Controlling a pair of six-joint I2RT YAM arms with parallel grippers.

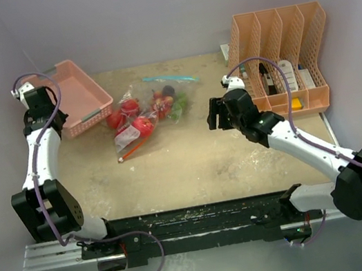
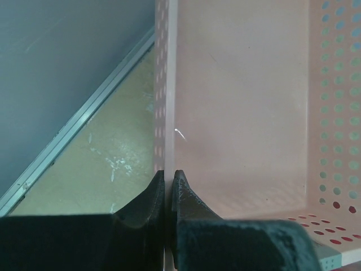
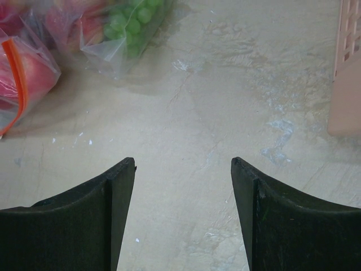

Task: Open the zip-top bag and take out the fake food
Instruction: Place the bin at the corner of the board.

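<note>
Left gripper (image 2: 168, 174) pinched on pink basket (image 2: 242, 113) wall, moving it; right gripper (image 3: 184, 164) agape, zip-top bag (image 3: 113, 51) at ten o'clock.

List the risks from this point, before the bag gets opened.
1. The left gripper is shut on the wall of the pink basket; any arm move could drag or tip the basket.
2. The right gripper hangs open over bare table, off to one side of the zip-top bag. Closing on that slack film may pinch the fake food through it rather than the zip edge.
</note>
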